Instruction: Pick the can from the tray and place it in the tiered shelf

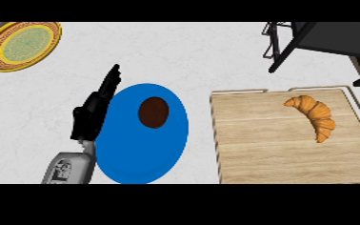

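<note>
The wooden tray (281, 143) lies at the lower right of the counter, and the only thing on it is a croissant (314, 116) near its far right corner. The can shows in the head view, dark brown and round from above. The black tiered shelf (304, 40) stands at the upper right, cut off by the picture's edge. My left hand (94, 112) rests at the left, open, its straight fingers pointing away from me along the left rim of a blue plate (141, 157). My right hand does not show.
The dark brown round can (153, 112) sits on the blue plate's far half. At the upper left corner a round yellow-green dish with a brown rim (26, 44) is partly cut off. Bare white counter lies between the plate and the shelf.
</note>
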